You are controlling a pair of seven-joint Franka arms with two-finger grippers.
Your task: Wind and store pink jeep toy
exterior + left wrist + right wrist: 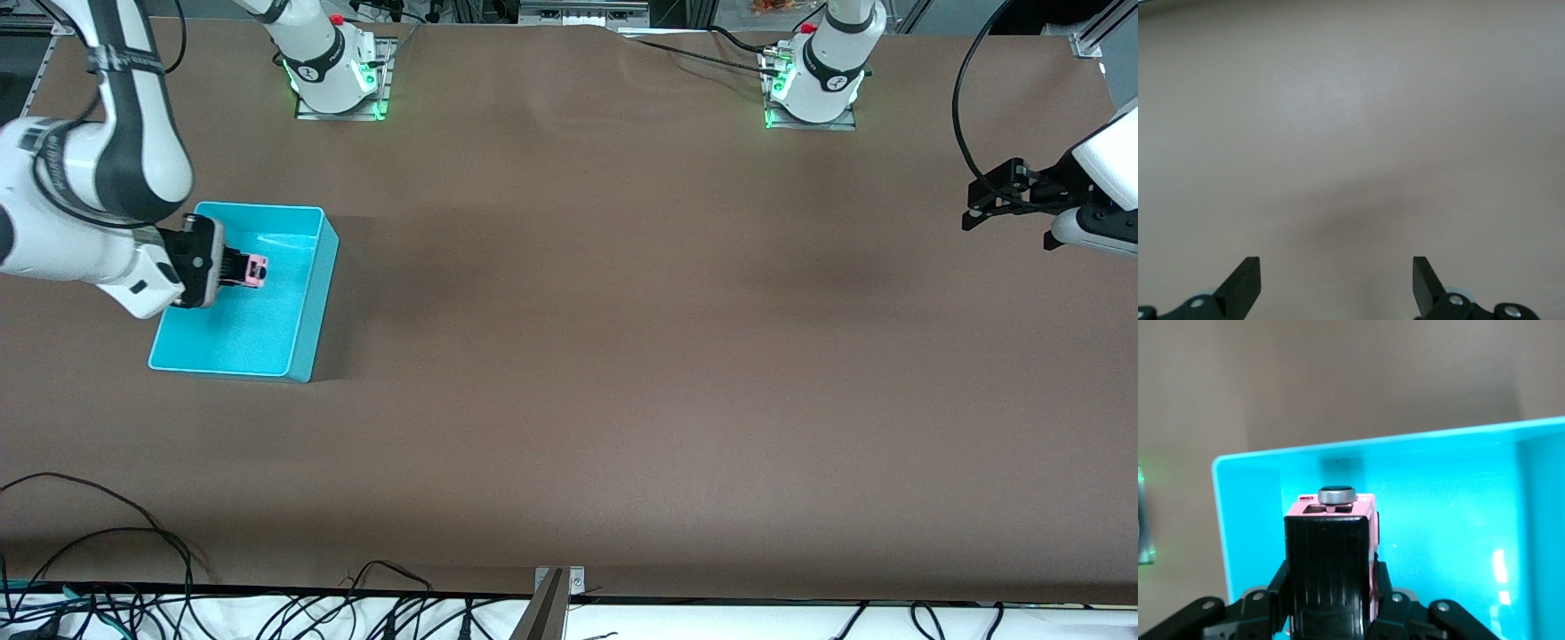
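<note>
Two tools: right tool (233, 268) grips tiny pink plastic jeep toy (256, 270) directly above open turquoise plastic bin (311, 307); left tool (976, 212) waits open over bare brown worktop (622, 356).

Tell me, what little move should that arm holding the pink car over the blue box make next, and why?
Probably lower it a bit and open the jaws. The right gripper is shut on the pink jeep toy, which hangs over the turquoise bin, inside its walls, so letting go should drop it in. The left gripper waits open over bare table at the left arm's end.
</note>
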